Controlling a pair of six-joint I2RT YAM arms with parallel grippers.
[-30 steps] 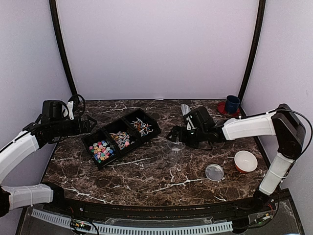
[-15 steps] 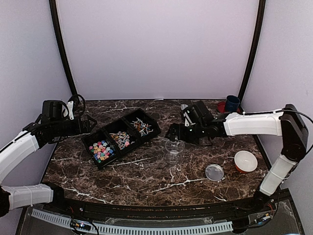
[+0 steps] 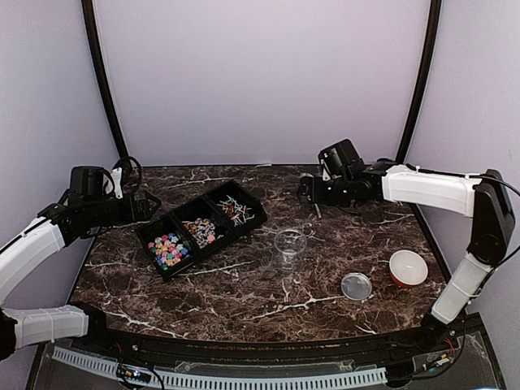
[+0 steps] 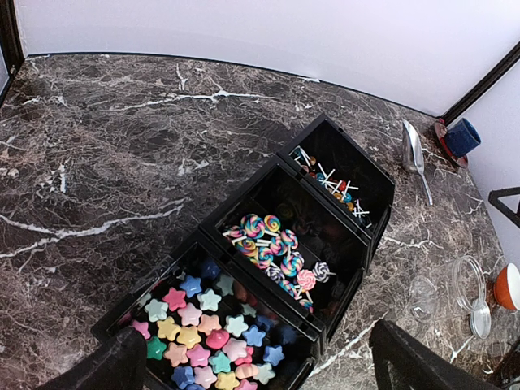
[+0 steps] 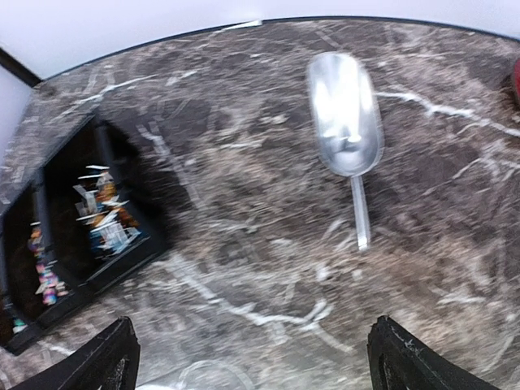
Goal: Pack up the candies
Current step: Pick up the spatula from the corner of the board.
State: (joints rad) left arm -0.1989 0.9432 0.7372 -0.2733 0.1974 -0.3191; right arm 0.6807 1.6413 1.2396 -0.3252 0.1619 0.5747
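The right hand (image 5: 260, 367) has left its spot over the clear jar (image 3: 289, 244) and swung back toward 1 o'clock. It now hovers over the scoop (image 5: 345, 114), fingers spread wide and holding nothing. The left hand (image 4: 264, 370) has not moved. It is equally wide open and empty, hanging at 9 o'clock beside the tray (image 4: 244, 191).

On the desk (image 3: 244, 292) there are one scoop, one jar, one loose lid (image 3: 356, 286), one orange bowl (image 3: 408, 268), one blue cup (image 4: 463, 136) and one black tray of three compartments.

The candies (image 4: 272, 248) all lie in that tray, left of the desk's centre. Stars fill the near compartment, swirled lollipops the middle one and thin-sticked pieces the far one. In the top view the tray's long axis runs from 8 o'clock to 2 o'clock. The sticks point every which way. In the right wrist view, the scoop's bowl points to 12 and its handle to 6.
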